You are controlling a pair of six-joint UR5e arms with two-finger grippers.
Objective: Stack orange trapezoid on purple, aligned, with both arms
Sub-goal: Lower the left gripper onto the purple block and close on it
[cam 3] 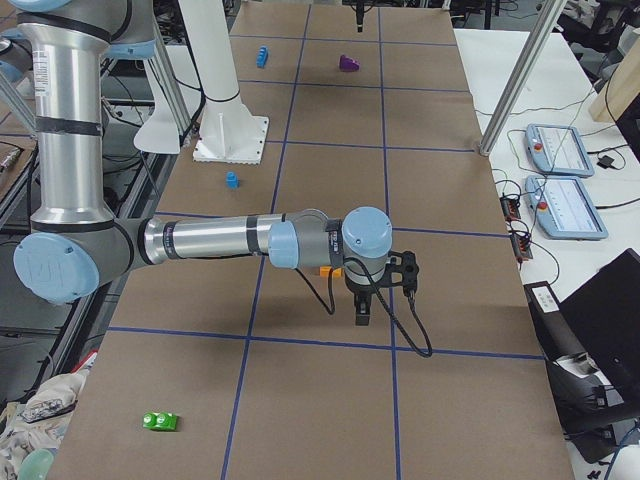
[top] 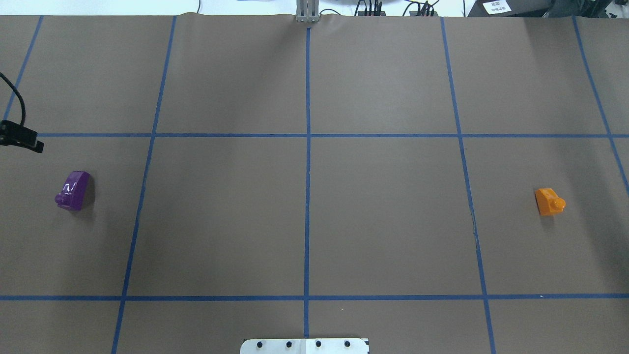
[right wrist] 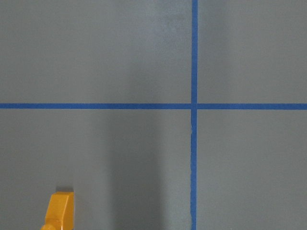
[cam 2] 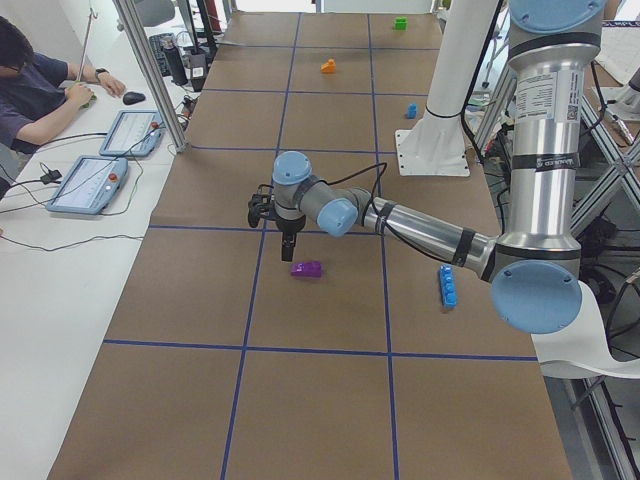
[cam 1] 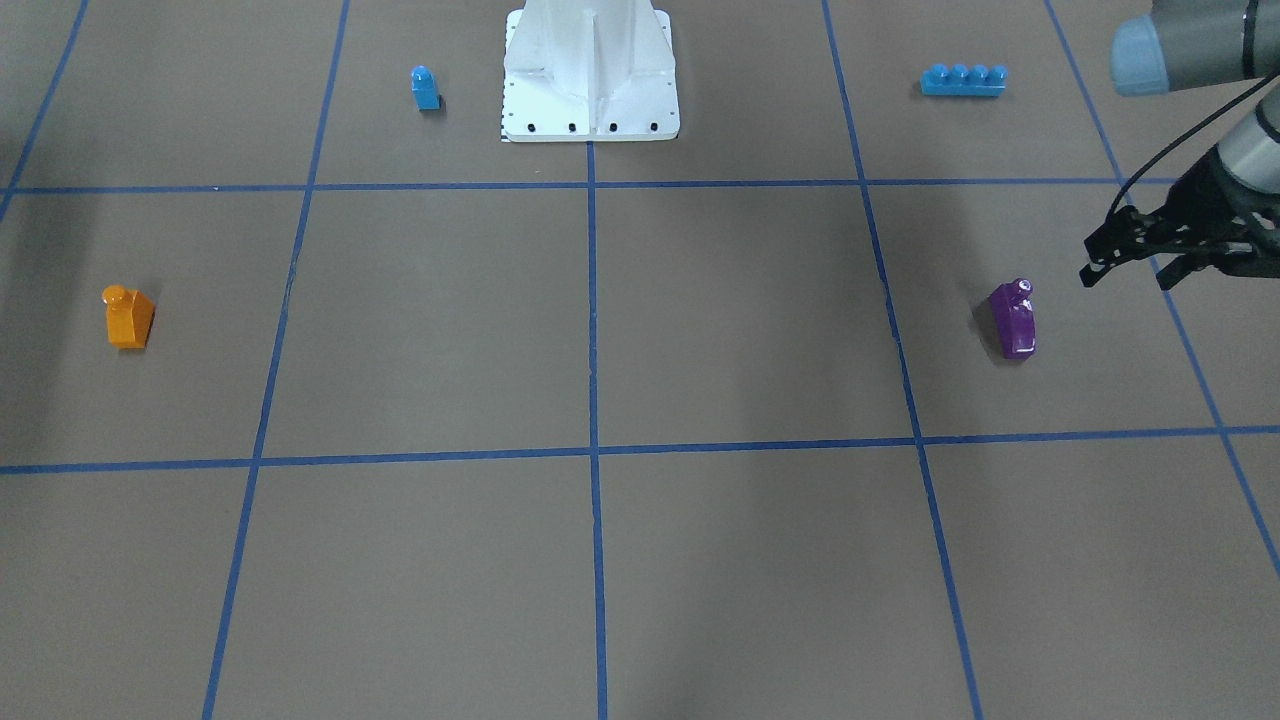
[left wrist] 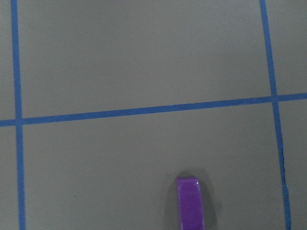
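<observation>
Left gripper (cam 1: pixel 1127 272): jaws look parted with nothing between them; hangs above the table just beside the purple brick (cam 1: pixel 1013 320), not touching it.
Right gripper (cam 3: pixel 363 312): seen only from the side camera, jaws parted; points down near the orange trapezoid (cam 1: pixel 128 318), no contact visible.
Orange trapezoid: sits alone on the table (cam 1: pixel 700 330) at the robot's right end, stud visible; at the bottom edge of the right wrist view, so that gripper isn't centred over it.
Purple brick: at the robot's left end, well apart from the orange, with the whole middle of the grid between them; clipped at the bottom of the left wrist view; on its base or its side, unclear.
Why so: each arm is by the brick on its own side, likely because the bricks lie at opposite ends and the task wants both arms.
Stage: judged as approach before pickup; nothing lifted, nothing stacked.
Next needs: each gripper centred over its brick, then bricks brought together, slopes matched.
Risk: glossy sloped faces could slip in a pinch.
Others: small blue brick (cam 1: pixel 425 88) and long blue brick (cam 1: pixel 963 80) either side of the white base mount (cam 1: pixel 590 75); not part of the task.
</observation>
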